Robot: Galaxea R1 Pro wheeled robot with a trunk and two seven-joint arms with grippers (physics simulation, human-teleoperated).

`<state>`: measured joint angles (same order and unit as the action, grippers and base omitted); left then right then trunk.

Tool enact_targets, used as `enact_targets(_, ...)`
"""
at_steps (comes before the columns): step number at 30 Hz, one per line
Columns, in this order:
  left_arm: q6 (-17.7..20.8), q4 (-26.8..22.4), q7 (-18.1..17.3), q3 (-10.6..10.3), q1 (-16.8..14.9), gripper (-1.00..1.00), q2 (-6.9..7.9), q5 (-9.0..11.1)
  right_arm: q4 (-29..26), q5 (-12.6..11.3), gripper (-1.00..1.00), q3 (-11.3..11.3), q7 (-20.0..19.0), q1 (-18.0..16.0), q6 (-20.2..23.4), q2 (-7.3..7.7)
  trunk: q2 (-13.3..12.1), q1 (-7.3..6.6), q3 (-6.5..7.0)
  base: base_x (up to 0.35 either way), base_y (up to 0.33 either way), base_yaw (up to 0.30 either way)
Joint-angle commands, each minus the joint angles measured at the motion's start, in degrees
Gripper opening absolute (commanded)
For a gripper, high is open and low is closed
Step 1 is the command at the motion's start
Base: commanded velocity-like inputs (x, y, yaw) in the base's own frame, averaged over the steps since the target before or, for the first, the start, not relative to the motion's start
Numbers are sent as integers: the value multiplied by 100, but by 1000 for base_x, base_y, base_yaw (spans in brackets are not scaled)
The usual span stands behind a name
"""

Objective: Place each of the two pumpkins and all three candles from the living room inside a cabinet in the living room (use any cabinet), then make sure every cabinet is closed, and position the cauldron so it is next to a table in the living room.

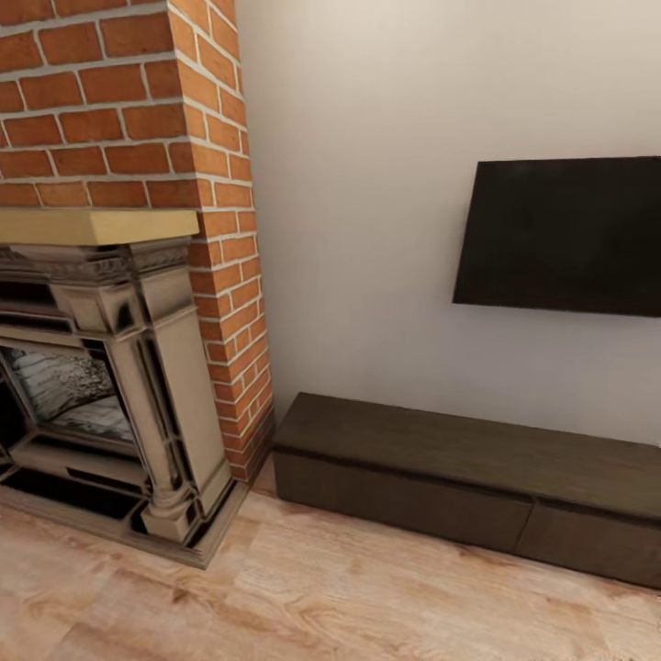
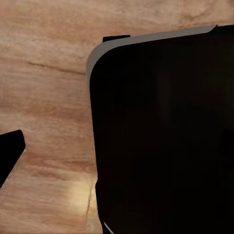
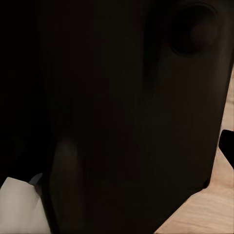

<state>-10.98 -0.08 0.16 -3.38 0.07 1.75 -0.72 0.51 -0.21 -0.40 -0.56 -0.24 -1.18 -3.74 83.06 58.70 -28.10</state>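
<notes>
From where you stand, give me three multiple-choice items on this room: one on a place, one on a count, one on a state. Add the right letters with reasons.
1. Where is the cabinet?
A. Against the wall below the dark screen
B. Inside the fireplace
C. On top of the mantel

2. How many drawer fronts show on it?
A. Five
B. None
C. Two

3. What state are those fronts in?
A. Pulled fully out
B. Shut flush
C. Removed and lying on the floor

Answers:
1 A, it sits on the floor under the screen, to the right of the brick column.
2 C, one seam divides the front.
3 B, no pale interior shows.
</notes>
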Motion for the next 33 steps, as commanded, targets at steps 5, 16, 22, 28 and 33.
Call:
enact_targets(5, -61, -1, 2, -32, 1, 100, 1, -9, 9, -5, 100, -4, -5, -3, -14, -1, 2, 3, -3, 253, 197, -297)
enact_targets(16, -224, 10, 2, -32, 1, 100, 1, -16, 18, -4, 100, -4, -6, -4, -9, -1, 2, 3, -3, 259, 42, -297)
enact_targets(22, -230, 4, 2, -37, 1, 100, 1, -16, 15, 3, 100, -4, -6, -3, -9, -3, 2, 3, -3, 242, 2, -297)
enact_targets(28, -232, 0, 2, -40, 1, 100, 1, -16, 13, 4, 100, 2, -6, -6, -6, -4, 2, 3, -3, 206, -65, -297)
enact_targets(33, -235, 0, 2, -40, 1, 100, 1, -15, 12, 3, 100, 2, -6, -6, -5, -7, 2, 3, -3, 148, -106, -297)
